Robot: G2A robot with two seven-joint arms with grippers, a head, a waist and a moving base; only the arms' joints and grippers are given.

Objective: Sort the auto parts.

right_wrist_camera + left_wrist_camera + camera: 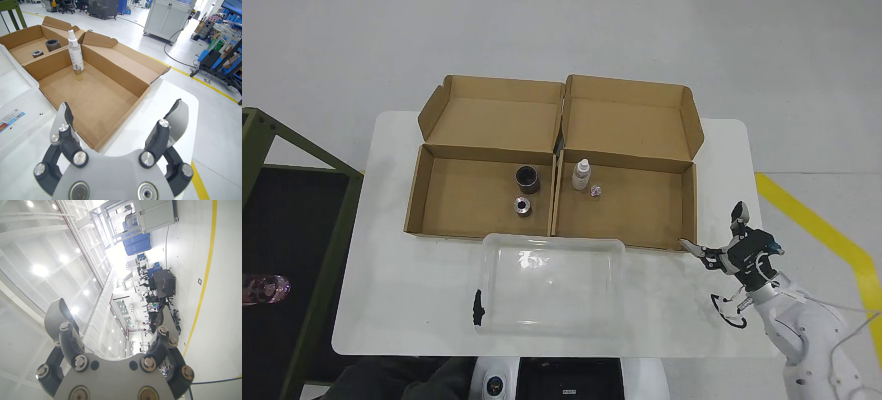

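Two open cardboard boxes stand side by side at the back of the table. The left box (457, 195) holds a dark cylindrical bearing (528, 178) and a flat metal ring (521, 206). The right box (642, 205) holds a white spray bottle (582, 176) and a small glass bottle with a metal cap (594, 190). In the right wrist view I see the same bearing (53, 45), ring (37, 53) and two bottles (77, 73). My right gripper (720, 238) is open and holds nothing, beside the right box's near corner. My left gripper (113, 308) is open and holds nothing, pointing out across the hall.
A clear plastic bin (553, 283) sits at the table's front middle with nothing in it. The white table (392, 290) has bare room at the left and right. A green frame (282, 200) stands off the table's left side.
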